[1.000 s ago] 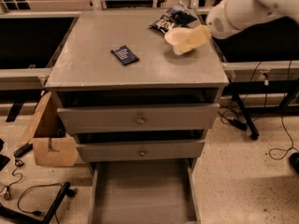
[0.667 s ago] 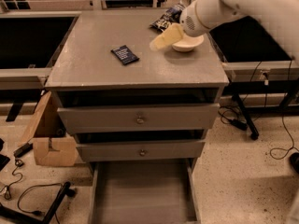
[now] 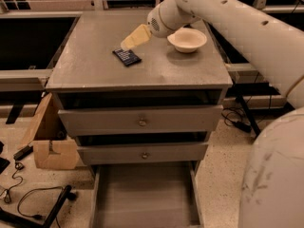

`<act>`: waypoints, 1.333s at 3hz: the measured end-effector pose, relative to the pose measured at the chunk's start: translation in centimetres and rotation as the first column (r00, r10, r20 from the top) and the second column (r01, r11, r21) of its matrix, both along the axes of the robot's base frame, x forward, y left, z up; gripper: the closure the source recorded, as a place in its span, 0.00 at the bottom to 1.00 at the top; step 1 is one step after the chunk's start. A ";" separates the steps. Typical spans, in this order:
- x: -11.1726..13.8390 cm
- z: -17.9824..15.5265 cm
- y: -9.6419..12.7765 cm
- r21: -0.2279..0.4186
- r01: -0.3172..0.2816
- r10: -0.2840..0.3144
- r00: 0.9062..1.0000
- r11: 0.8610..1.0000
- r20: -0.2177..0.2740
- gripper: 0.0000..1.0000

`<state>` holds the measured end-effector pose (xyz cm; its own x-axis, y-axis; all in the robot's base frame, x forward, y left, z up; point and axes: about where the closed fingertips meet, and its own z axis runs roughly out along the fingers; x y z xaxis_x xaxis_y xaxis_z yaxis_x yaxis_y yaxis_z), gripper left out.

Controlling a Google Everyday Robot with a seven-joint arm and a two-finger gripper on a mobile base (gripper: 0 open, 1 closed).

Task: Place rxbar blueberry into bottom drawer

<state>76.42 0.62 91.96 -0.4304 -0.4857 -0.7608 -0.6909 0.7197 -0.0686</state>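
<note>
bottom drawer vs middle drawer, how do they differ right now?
The bottom drawer is pulled far out, its inner floor showing; the middle drawer sits in, only its front showing. The middle drawer bears a round knob; the bottom drawer's front is out of view. Both are grey. The gripper is close by the rxbar blueberry on the cabinet top.

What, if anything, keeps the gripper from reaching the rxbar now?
Probably nothing, so yes. The gripper hovers close by the rxbar, which lies flat on the cabinet top; the bowl stands apart, out of the way.
</note>
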 end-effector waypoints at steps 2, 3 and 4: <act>2.7 -1.7 0.8 -0.032 0.016 -0.017 1.000 0.999 -0.018 0.00; 5.4 -3.4 1.8 -0.049 0.028 -0.031 0.998 0.998 -0.052 0.00; 6.3 -4.7 4.1 -0.019 -0.003 0.002 0.996 1.000 -0.092 0.00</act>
